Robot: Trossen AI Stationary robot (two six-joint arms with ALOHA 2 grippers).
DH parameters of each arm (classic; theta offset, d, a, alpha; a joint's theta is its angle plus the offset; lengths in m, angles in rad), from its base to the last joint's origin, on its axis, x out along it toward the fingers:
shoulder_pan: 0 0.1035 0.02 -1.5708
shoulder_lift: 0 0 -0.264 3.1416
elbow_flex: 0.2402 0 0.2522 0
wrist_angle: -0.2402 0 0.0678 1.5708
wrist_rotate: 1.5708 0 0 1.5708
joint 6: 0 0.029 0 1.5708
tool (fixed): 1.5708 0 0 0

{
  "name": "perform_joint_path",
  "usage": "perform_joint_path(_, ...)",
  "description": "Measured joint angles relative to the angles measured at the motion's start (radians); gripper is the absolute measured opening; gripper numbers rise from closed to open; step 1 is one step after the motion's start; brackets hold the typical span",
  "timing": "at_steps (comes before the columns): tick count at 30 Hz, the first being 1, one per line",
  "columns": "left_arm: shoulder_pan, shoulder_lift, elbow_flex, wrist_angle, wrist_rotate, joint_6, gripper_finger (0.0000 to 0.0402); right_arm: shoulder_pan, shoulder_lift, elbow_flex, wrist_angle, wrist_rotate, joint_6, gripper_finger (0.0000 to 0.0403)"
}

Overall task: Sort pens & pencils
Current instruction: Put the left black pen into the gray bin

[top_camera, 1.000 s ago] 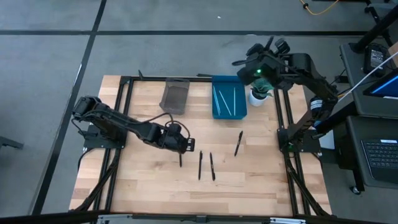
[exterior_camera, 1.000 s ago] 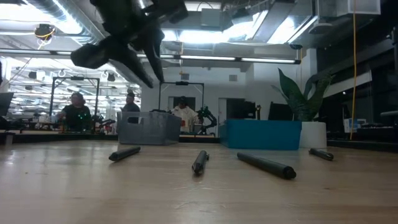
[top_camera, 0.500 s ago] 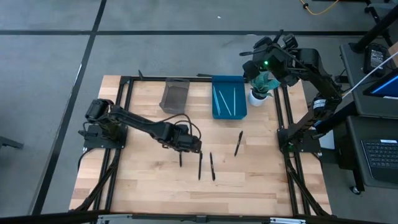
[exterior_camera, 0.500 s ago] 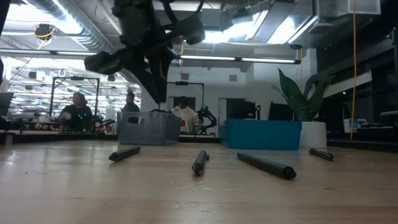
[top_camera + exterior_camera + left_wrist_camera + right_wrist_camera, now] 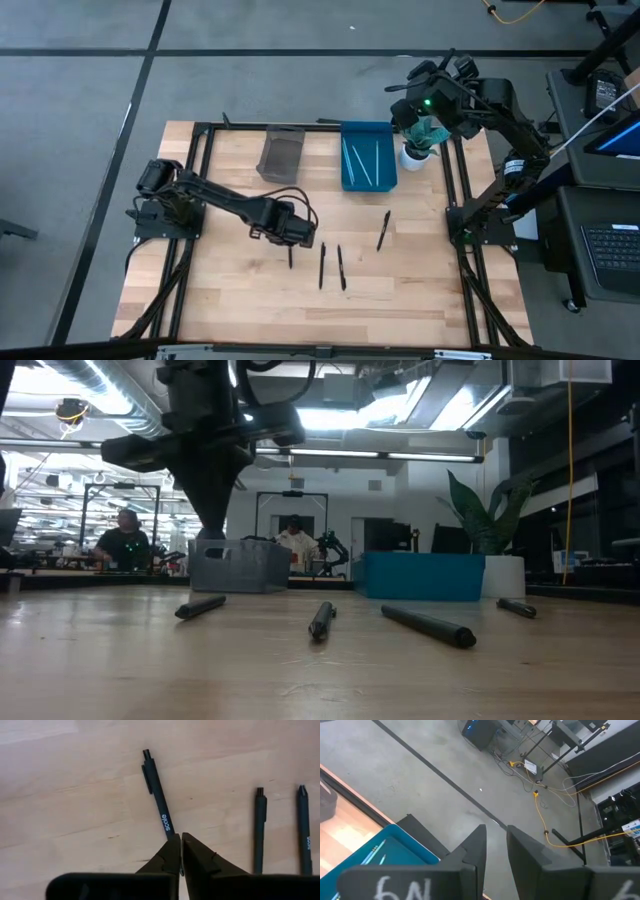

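Four dark pens lie flat on the wooden table: one [image 5: 290, 257] just near of my left gripper [image 5: 287, 234], two side by side [image 5: 322, 265] [image 5: 341, 268], and one [image 5: 384, 230] farther right. In the left wrist view the shut fingers [image 5: 180, 836] hover over the lower end of the "scale" pen [image 5: 158, 795]. The low view shows this gripper [image 5: 213, 536] pointing down, off the table. My right gripper [image 5: 428, 100] waits high beyond the far right corner, fingers [image 5: 495, 845] slightly apart and holding nothing.
A grey bin [image 5: 282, 153] and a blue bin [image 5: 352, 178] holding teal pencils [image 5: 366, 155] stand at the far edge. A potted plant in a white pot [image 5: 417, 152] sits right of the blue bin. Bare wood lies toward the near edge.
My left gripper swung a little toward the table's right, then came back left, and turned so its fingers point straight down over the leftmost pen. My right gripper drew slightly right and farther from the table. The pens have not moved.
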Motion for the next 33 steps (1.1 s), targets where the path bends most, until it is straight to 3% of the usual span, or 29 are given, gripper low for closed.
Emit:
perform_joint_path(12,-0.008,0.000,0.000,-0.006,-0.005,-0.060,0.0076,0.000,0.000,0.000,-0.001,0.001,-0.023,0.0078)
perform_joint_path(33,0.003,0.089,-0.002,0.050,0.038,-0.081,0.0079,0.000,0.000,0.000,-0.001,0.003,-0.026,0.0078)
